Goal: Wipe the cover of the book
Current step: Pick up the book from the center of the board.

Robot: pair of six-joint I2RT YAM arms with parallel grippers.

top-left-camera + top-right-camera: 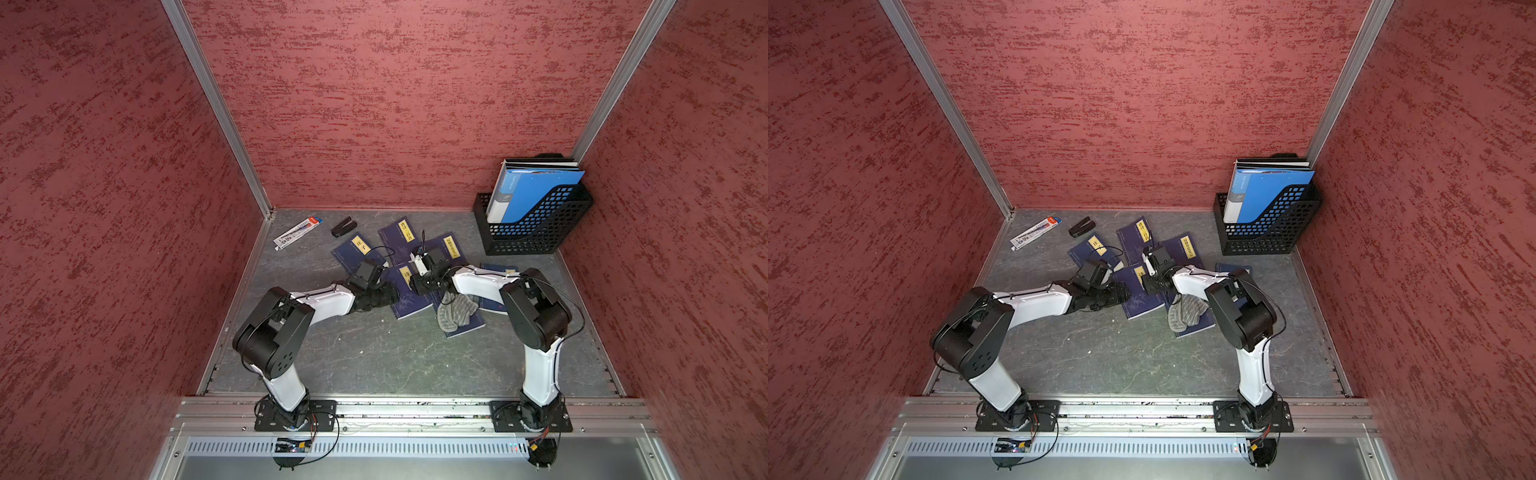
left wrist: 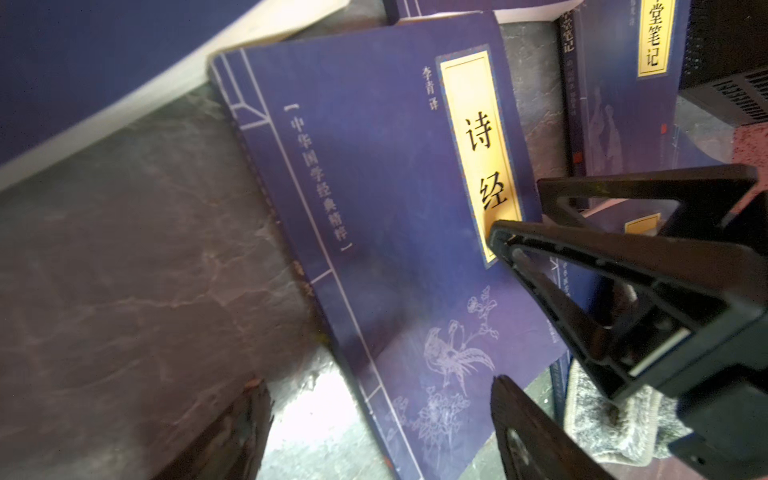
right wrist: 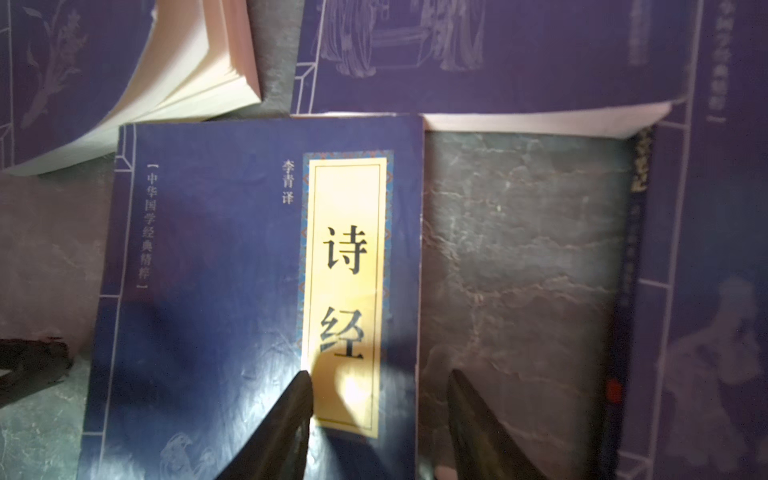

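Down at the working end, the right gripper (image 3: pixel 380 376) stands partly parted with nothing between its jaws. One finger is over the yellow title strip of the book (image 1: pixel 413 305) and the other is over bare table past the book's edge. The left gripper (image 2: pixel 379 386) is spread wide and empty, low at the book's 8 o'clock side.

The book lies flat and face up at the middle of the table (image 1: pixel 353 357). Its long axis runs 6 to 12, with the title end toward 12 and leaning slightly to 11. At its 3 o'clock a grey cloth (image 1: pixel 456 311) lies crumpled on another blue book (image 1: pixel 468 325). More blue books (image 1: pixel 353 249) fan out from 11 to 1.

The table is dark grey, veined like stone, and shut in by red textured walls (image 1: pixel 395 104) at 9, 12 and 3. At 2 o'clock a black mesh file rack (image 1: pixel 540 232) holds a blue folder (image 1: pixel 540 187) upright, with other files behind it. At 10 o'clock lies a pen pack (image 1: pixel 297 232).
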